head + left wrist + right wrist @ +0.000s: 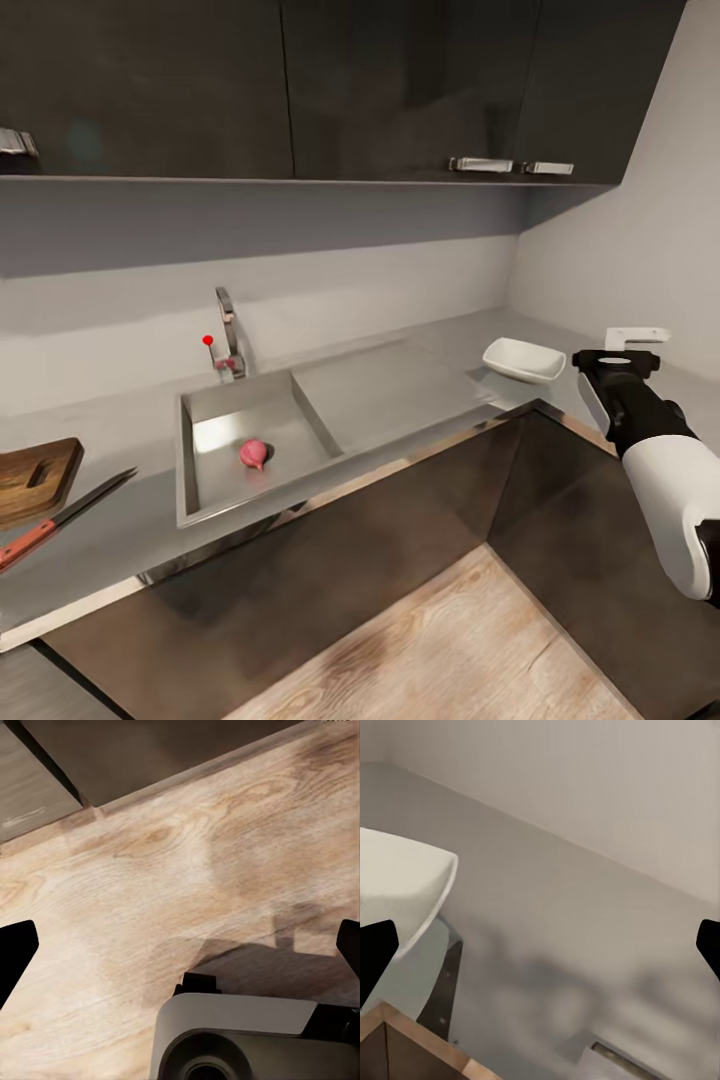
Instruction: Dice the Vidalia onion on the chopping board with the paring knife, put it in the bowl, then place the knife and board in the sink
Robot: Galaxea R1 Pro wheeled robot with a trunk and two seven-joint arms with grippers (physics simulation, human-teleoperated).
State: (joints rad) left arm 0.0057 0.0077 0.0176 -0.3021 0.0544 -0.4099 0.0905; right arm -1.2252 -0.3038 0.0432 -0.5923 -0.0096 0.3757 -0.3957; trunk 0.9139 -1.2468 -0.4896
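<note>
Onion (254,454) lies in sink (205,480) of grey countertop (400,385); both jaws spread wide.

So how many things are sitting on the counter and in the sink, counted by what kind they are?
Onion, in the sink: 1
Chopping board: 1
Knife: 1
Bowl: 1
Total: 4 things. The board, knife and bowl sit on the counter.
</note>
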